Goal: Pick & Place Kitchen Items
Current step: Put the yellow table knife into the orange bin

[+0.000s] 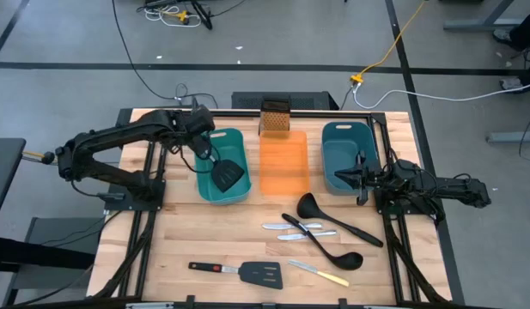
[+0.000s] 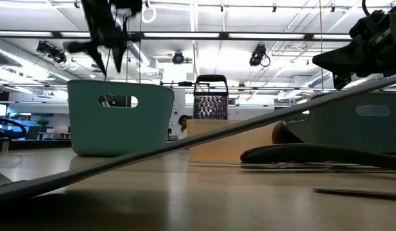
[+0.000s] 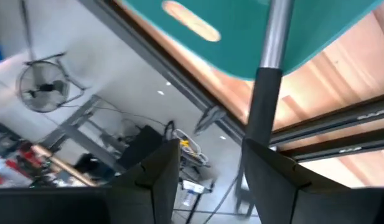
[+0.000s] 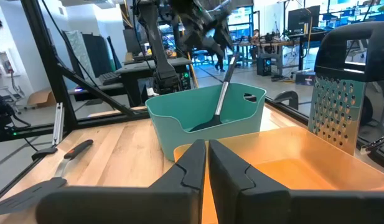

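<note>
Bare wood was open left of the utensils, but the left tub (image 1: 223,167) was blocked by a spatula (image 1: 228,174) standing in it

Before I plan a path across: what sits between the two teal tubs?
In the high view, the orange tray lies between the left teal tub and the right teal tub, with the box grater at its far end.
</note>
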Available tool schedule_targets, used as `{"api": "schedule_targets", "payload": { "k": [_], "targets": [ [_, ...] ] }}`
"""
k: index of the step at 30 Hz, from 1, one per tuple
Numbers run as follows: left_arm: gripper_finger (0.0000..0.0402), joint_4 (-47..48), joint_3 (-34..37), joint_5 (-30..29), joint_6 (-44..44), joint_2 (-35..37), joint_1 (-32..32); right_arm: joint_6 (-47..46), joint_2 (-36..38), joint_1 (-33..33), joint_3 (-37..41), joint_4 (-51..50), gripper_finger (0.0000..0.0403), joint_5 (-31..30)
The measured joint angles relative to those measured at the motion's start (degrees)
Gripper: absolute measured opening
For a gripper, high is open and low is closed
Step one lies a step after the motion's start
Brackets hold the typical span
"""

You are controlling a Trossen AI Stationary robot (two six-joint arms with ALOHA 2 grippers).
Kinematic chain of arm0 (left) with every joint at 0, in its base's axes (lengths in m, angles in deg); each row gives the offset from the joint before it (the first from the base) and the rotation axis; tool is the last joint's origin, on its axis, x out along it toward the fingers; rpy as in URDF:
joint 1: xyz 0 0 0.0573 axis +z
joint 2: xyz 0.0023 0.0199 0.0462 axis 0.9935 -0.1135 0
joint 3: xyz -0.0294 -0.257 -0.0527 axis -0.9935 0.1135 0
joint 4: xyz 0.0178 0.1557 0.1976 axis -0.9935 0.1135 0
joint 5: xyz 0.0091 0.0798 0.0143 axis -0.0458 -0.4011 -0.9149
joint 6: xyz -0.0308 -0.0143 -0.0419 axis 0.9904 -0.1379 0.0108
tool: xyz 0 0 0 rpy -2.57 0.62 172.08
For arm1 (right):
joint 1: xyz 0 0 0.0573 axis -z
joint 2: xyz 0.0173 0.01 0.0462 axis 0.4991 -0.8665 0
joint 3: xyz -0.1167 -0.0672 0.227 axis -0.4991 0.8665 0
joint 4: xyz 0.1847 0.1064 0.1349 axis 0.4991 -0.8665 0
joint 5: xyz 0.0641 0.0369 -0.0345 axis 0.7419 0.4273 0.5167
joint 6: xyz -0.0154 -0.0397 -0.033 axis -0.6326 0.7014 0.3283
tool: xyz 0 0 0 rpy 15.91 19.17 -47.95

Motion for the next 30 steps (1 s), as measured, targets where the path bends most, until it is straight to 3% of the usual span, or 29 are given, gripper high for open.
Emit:
{"api": "schedule_targets", "payload": {
  "k": [3, 10, 15, 19, 25, 30],
  "targets": [
    [0.0179, 6.0, -6.7, 0.5, 6.2, 0.0, -3.2, 0.0, 0.0, 0.0, 0.0, 0.0, 0.0029, 0.0],
    [0.0180, 19.4, -22.1, 1.1, 29.4, 0.2, -11.9, 0.0, 0.0, 0.0, 0.0, 0.0, 0.0029, 0.0],
    [0.0177, 21.0, -28.0, 11.1, 45.7, 3.3, -14.9, 0.0, 0.0, 0.0, 0.0, 0.0, 0.0029, 0.0],
    [0.0145, 15.8, -26.7, 20.3, 52.8, 8.8, -15.7, 0.0, 0.0, 0.0, 0.0, 0.2, 0.0029, -0.1],
    [0.0019, -0.6, -19.2, 26.6, 57.2, 18.1, -17.6, 0.1, 0.0, 0.0, 0.0, 0.4, 0.0029, -0.1],
    [0.0009, -15.3, -9.1, 27.0, 61.0, 25.5, -18.2, 0.0, 0.0, 0.0, 0.0, 0.5, 0.0029, -0.1]
  ]
}}
